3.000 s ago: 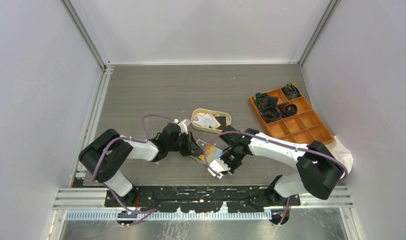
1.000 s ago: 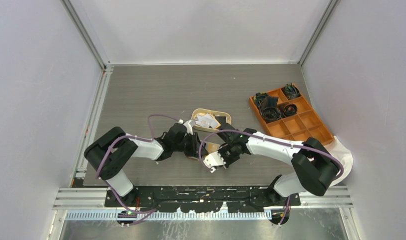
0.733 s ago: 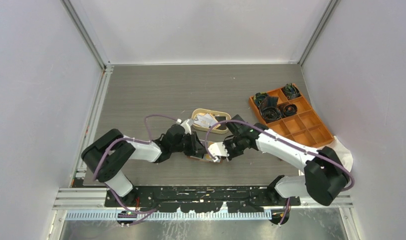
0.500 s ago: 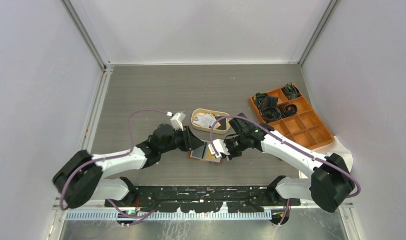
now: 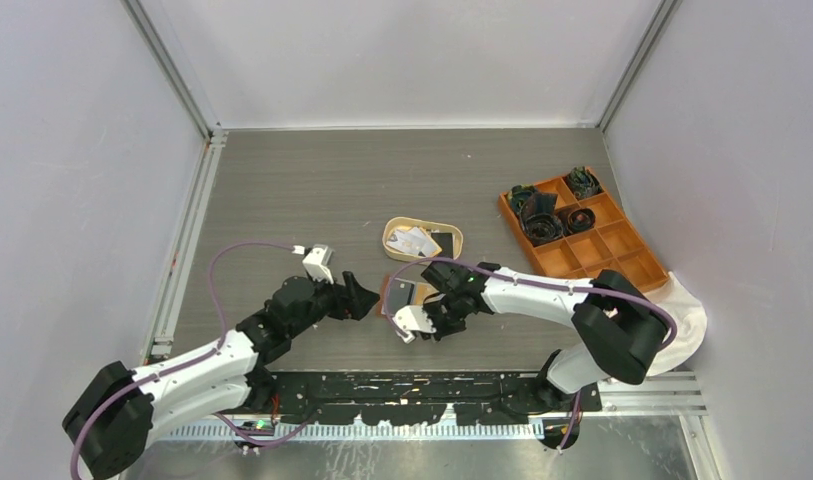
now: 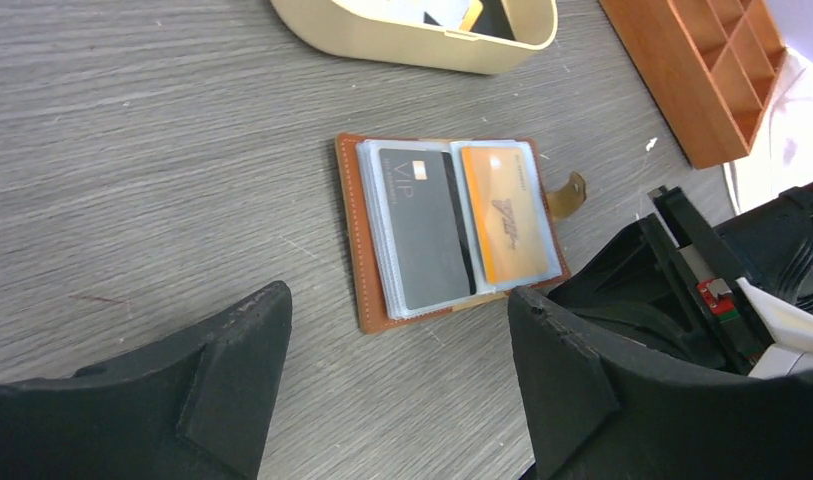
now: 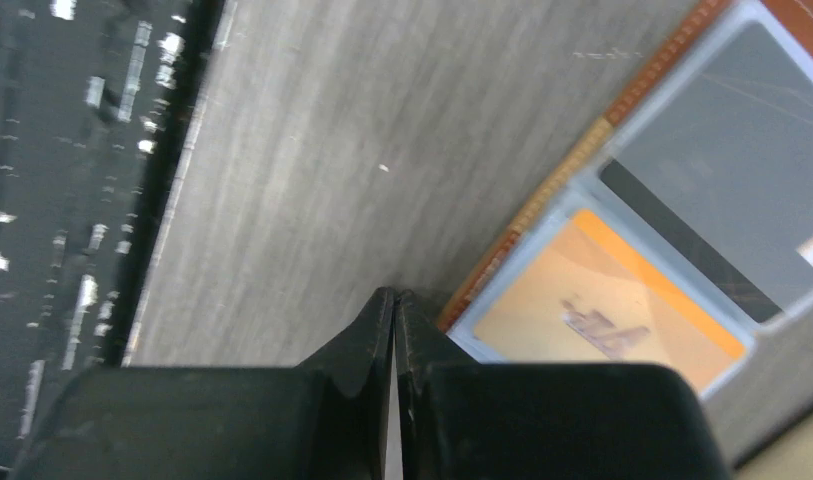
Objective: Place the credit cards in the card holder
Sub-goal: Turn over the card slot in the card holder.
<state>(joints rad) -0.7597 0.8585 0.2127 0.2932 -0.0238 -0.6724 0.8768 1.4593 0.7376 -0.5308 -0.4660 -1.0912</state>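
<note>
**Card holder (image 6: 452, 230) open on table, two cards sleeved**

Left gripper (image 5: 360, 298) at 9 o'clock, spread wide, empty. Right gripper (image 7: 394, 300) at 5 o'clock, pressed together on nothing, beside orange card (image 6: 507, 212). Probably best to nudge that card home gently, keeping sleeves flat. Readable: "VIP" on grey card (image 6: 427, 240); orange script illegible.

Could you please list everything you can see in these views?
card holder: one, brown, open on the table, centre.
credit cards: one grey, one orange, in the holder's sleeves; more, white and black, in the tray.
tray: one, cream, beyond the holder.
box: one, orange, far right, holding dark rolled items.
cloth: one, white, right edge.
left end effector: open, facing the holder.
right end effector: shut, beside the holder's edge.
</note>
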